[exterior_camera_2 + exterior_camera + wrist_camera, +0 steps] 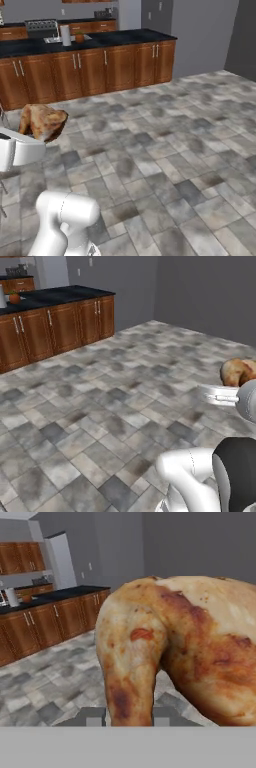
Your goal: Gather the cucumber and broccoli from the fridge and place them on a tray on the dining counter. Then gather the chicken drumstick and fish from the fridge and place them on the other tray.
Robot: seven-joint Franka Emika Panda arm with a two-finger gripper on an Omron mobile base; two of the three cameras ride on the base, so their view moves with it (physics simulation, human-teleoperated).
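Observation:
My gripper [128, 718] is shut on the chicken drumstick [185, 647], an orange-brown roasted lump that hangs close in front of the hand camera. Two dark fingertips [94, 717] show on either side of its narrow end. The drumstick [237, 372] sits at the right edge of the left base view, above the white hand. In the right base view the drumstick [42, 121] is at the left, held well above the tiled floor. The trays, the dining counter, the fish, the cucumber and the broccoli are out of view.
A run of brown wooden cabinets with a black top [60, 318] stands across the room, also seen in the right base view [100, 65]. A white roll [65, 35] stands on it. Grey tiled floor [100, 406] lies open between.

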